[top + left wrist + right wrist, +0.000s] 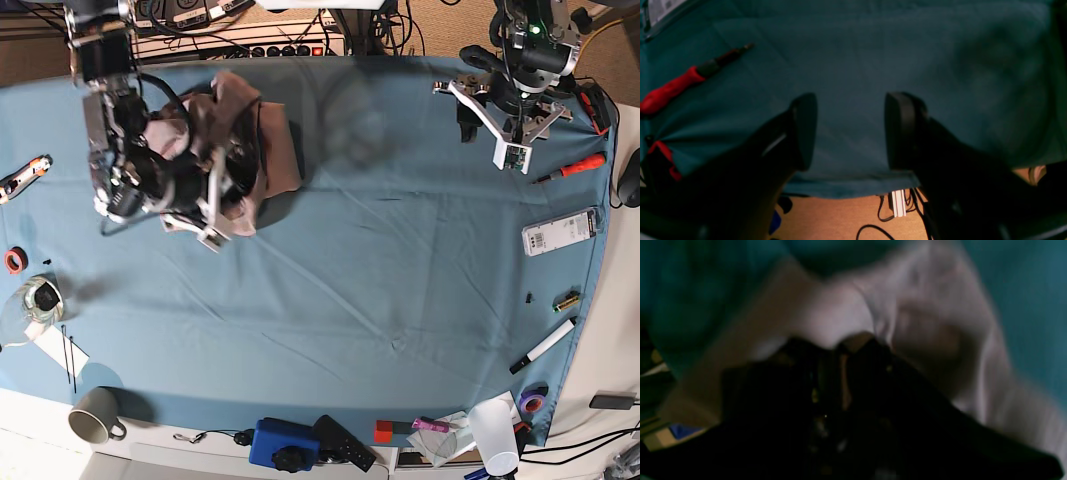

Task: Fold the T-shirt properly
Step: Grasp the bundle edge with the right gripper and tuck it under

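Note:
The pink-beige T-shirt (255, 140) is bunched in a heap at the back left of the blue table cloth (380, 260), partly lifted and draped over my right arm. In the blurred right wrist view, the T-shirt (927, 323) fills the upper middle. My right gripper (843, 373) is partly open there, with a sliver of the fabric between its dark fingers. My left gripper (850, 133) is open over bare blue cloth near the table's back right edge. Nothing is between its fingers (803, 130). The left arm (515, 90) is far from the T-shirt.
A red-handled screwdriver (575, 167) (673, 86) lies right of the left arm, and a white box (558, 232) lies below it. A marker (545, 347), a white cup (495, 432), a blue device (285, 443), a mug (92, 415) and a tape roll (40, 297) line the front and left edges.

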`<state>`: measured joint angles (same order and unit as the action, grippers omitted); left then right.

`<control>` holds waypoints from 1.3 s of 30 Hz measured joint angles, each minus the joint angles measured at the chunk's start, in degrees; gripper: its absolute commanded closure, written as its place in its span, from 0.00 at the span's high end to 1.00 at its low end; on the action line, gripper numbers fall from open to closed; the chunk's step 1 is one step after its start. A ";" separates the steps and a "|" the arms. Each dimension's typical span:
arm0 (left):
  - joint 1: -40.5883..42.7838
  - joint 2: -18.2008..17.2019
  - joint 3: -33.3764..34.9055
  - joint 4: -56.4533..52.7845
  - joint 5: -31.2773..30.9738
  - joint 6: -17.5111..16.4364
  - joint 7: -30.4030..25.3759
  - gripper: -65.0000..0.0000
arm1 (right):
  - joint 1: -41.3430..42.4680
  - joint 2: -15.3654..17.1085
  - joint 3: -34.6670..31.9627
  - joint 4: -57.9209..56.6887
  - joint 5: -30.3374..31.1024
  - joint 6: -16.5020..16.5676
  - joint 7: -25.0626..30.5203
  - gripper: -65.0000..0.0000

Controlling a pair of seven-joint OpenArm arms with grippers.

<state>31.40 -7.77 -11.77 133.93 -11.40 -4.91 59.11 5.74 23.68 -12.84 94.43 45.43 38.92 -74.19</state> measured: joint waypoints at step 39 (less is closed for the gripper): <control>0.00 0.02 0.02 0.00 -0.04 0.00 -0.76 0.47 | -11.50 -1.44 24.28 9.16 22.91 1.01 -6.99 0.26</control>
<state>31.40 -7.75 -11.75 133.93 -11.44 -4.91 58.35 -5.76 22.24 11.44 103.59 68.34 39.92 -81.19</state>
